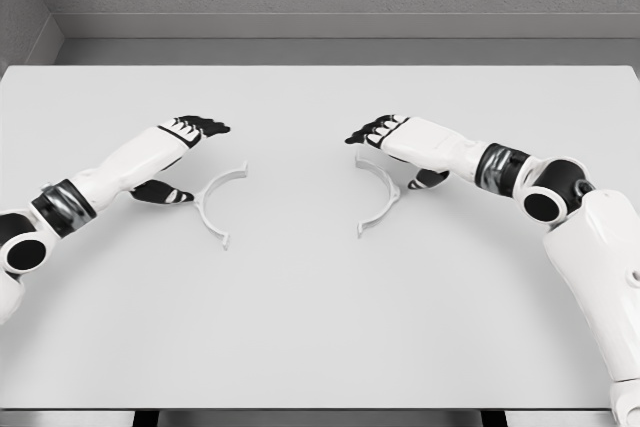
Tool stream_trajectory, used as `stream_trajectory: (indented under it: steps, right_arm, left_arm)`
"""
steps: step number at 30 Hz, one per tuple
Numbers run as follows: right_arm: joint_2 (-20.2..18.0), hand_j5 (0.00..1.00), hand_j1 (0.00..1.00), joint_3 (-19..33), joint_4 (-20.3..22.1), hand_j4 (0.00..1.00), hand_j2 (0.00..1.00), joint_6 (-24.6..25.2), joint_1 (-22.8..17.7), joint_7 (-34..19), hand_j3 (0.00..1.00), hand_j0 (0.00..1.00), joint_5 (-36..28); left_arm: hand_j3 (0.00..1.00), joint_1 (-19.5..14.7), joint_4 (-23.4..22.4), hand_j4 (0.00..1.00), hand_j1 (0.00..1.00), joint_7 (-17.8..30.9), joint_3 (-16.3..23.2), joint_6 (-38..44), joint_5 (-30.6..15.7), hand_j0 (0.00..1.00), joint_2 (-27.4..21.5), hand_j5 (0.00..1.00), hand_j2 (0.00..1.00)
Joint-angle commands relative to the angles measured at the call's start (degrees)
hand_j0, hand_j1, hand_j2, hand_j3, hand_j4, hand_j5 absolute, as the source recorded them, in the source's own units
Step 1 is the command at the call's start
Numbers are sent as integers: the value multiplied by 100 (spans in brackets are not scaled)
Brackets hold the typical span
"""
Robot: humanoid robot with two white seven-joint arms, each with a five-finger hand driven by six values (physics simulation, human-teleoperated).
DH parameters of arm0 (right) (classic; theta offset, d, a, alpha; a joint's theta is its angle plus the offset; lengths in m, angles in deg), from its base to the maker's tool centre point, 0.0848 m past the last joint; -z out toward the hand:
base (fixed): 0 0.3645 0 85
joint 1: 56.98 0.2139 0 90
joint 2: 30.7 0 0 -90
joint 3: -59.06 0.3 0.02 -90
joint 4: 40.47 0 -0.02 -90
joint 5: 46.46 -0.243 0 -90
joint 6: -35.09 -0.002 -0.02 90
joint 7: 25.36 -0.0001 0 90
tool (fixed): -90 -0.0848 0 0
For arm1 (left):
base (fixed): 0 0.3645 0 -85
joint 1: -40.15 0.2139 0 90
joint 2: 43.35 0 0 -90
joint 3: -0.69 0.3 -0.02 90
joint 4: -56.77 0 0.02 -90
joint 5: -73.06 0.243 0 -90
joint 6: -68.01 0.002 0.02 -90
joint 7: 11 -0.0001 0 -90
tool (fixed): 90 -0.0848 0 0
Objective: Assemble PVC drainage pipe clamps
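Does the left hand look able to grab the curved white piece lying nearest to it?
Probably yes. The left hand hovers right beside the left clamp half, fingers spread and holding nothing. Nothing lies between them on the table, so the way looks free.

The table [320, 327] looked matt and smooth; both clamp halves [218, 203] [381, 197] seemed matt white plastic, and the arms' shells [125, 162] faintly glossy.

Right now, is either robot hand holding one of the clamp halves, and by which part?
Nothing is held. The left robot hand and right robot hand are open beside the left clamp half and right clamp half.
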Motion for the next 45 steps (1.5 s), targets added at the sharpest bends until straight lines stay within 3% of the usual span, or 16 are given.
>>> stream_trajectory:
  steps: [1,20,34,45]
  right_arm:
    - [12,100,100,-24,31,100,100,15,0,-5,100,100,-41]
    - [328,100,100,-296,40,100,100,15,123,-22,100,100,3]
    - [328,100,100,-331,-162,100,100,15,211,-13,100,100,12]
    - [486,100,100,-490,-92,100,100,15,211,-31,100,100,12]
  left_arm:
    - [100,0,24,100,100,1,-1,3,-38,100,26,100,100]
    - [100,62,288,100,100,10,7,3,-29,100,351,100,100]
    - [100,18,121,100,100,10,-107,3,-64,100,264,100,100]
    - [100,88,112,100,100,10,-98,3,-64,100,132,100,100]
